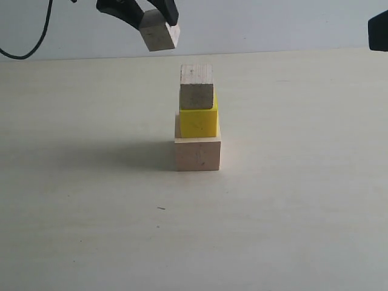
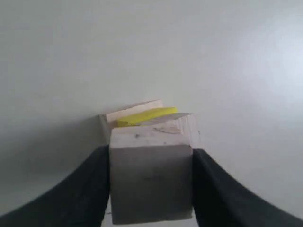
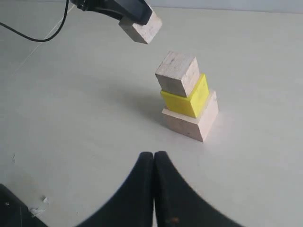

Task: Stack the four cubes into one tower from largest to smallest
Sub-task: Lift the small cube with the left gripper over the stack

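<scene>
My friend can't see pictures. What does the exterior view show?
A black gripper holds a tilted wooden cube in the air, above and left of a tower: big wooden cube, yellow cube, small wooden cube on top.

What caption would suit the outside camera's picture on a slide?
Left gripper holds the smallest wood cube aloft, up-left of three stacked cubes: large wood cube, yellow cube, small wood cube.

Bare lab tabletop [image 1: 91, 230], plain wall [image 1: 273, 24]
</scene>
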You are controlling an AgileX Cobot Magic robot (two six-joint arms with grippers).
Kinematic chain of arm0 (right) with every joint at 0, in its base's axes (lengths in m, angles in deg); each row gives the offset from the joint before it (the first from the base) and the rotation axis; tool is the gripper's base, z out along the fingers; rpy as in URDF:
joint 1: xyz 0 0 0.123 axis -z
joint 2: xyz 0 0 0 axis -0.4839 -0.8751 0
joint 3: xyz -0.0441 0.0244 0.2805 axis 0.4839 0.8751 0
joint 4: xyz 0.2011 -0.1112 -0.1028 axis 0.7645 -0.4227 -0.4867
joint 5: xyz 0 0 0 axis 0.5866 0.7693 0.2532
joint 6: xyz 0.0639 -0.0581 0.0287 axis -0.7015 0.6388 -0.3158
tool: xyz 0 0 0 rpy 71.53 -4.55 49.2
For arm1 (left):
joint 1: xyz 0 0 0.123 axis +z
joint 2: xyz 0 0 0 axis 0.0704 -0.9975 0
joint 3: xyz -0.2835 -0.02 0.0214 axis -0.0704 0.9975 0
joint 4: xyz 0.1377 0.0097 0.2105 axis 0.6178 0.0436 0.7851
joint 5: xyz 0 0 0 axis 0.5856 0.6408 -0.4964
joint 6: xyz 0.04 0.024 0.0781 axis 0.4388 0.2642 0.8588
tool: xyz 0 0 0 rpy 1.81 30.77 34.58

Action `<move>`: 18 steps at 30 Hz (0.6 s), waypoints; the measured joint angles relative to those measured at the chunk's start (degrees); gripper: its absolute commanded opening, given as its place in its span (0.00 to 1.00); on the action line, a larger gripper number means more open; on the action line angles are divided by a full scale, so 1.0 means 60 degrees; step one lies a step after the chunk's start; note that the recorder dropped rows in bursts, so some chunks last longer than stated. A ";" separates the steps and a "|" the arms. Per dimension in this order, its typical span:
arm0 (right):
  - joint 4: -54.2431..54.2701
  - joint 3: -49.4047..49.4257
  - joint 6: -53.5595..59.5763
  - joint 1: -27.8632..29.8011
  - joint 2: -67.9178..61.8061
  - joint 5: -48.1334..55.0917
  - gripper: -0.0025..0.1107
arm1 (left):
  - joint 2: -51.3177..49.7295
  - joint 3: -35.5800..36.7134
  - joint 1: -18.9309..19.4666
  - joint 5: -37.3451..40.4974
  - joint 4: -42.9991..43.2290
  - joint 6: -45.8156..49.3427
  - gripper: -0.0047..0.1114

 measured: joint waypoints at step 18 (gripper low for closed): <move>-0.1272 0.0014 -0.1020 0.0000 0.0211 -0.0002 0.02 | 0.0000 0.0000 -0.0549 0.0000 0.0647 -0.0904 0.04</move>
